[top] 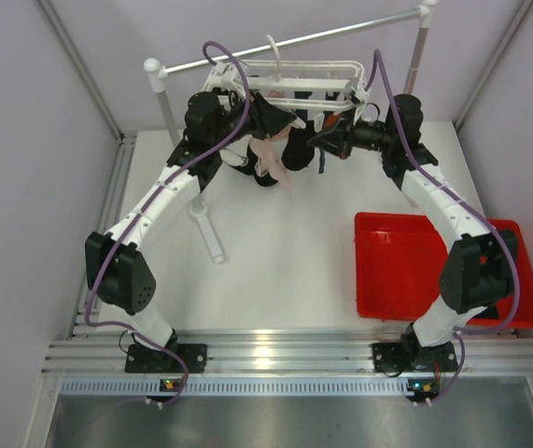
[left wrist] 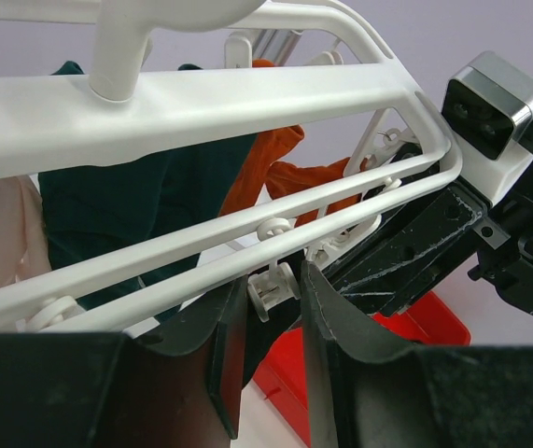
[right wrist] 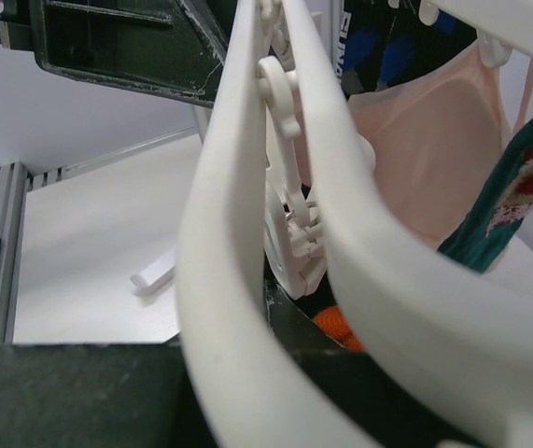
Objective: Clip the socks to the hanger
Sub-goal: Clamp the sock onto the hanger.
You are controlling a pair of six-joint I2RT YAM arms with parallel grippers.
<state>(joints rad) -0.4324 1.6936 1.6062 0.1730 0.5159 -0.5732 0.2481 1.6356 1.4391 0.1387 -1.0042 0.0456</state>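
Flanking a small white plastic clip (left wrist: 273, 294), at left: left gripper (left wrist: 271, 280), black jaws part-closed and pressed on the clip's two sides.

Centre: white plastic oblong double-rail hanger (top: 294, 87), hooked over a long grey metal rail (top: 341, 30). Its long axis runs left to right, roughly along that rail, with the hook upward.

Hung from it, all dangling downward:
- pale pink fabric garment (right wrist: 425, 149)
- dark teal sock (left wrist: 126, 205)
- orange sock (left wrist: 266, 168)
- black sock with blue markings (right wrist: 364, 28), cut off at the frame top

Right of centre: right gripper (top: 322, 140), jaws closed and almost wholly hidden behind the hanger's rails in its own wrist view. Orange fabric shows right at them; whether they grip it cannot be made out.

Far right: red rectangular plastic tray (top: 397, 271) on the white table (top: 275, 252). The right arm covers its right part, and the exposed floor is plain red.
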